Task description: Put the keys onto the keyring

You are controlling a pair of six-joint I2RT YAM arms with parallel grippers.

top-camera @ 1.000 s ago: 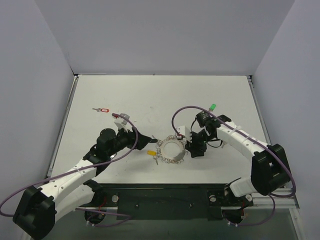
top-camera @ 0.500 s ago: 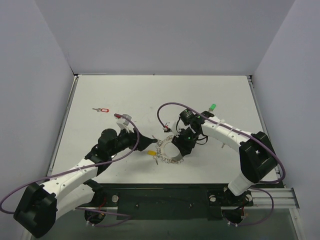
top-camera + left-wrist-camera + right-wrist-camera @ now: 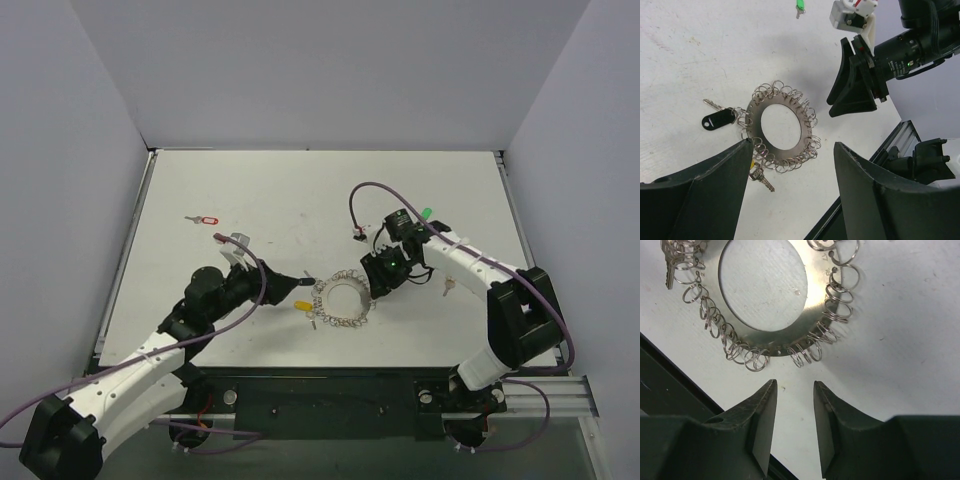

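Keyring lies flat on the surface, centre frame; left jaws gape wide beside it, right jaws narrow, holding nothing.

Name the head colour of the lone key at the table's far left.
Red, on that small silver metal key; top external view.

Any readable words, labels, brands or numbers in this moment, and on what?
No readable text. The keyring, black key tag, yellow key tag, red key tag and green key tag show no lettering; any print on the right arm is too small to read.
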